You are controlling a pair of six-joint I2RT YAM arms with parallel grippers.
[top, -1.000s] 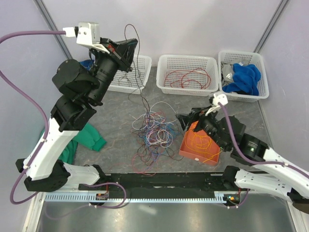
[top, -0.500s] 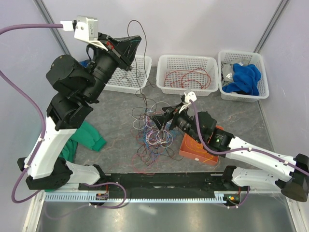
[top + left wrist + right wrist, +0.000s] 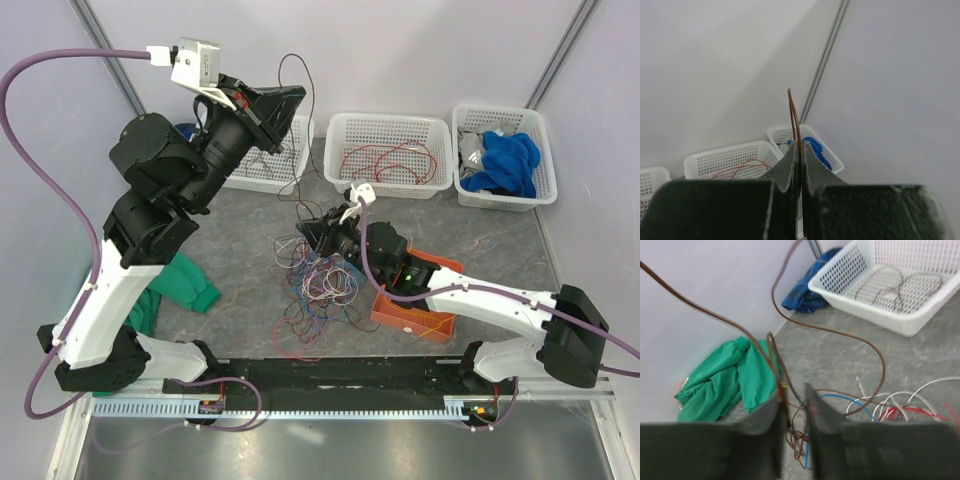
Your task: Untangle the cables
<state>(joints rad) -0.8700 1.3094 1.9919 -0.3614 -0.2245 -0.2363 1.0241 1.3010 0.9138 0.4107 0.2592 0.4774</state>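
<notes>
**A:** Go, biggest first. Where's the pile?

**B:** The tangle point(image 3: 318, 275) of cables sits mid-table, so I'm keying everything off it. My left arm is up high, beyond the tangle and to its left. My right arm reaches in low from the tangle's right.

**A:** What's coming out of it?

**B:** One brown wire point(image 3: 795, 120). It rises from the tangle's far edge and runs up and away, long axis near upright.

**A:** Left fingers?

**B:** Left gripper point(image 3: 799, 152) is clenched on that brown wire, with a loop poking out past the tips.

**A:** Right?

**B:** Right gripper point(image 3: 793, 399) is at the tangle's far edge. Its jaws stand at a narrow gap and a brown strand runs through it, hugging the left finger. It looks like the same wire. Pinched or just threaded, I can't tell.

**A:** Which arm goes next?

**B:** The right, I'd say, since it's nearer the tangle. The wire lies between its fingers, heading up toward the left gripper. I'd pin the base there while the left draws upward. The risk is neighbouring strands riding up too.
</notes>
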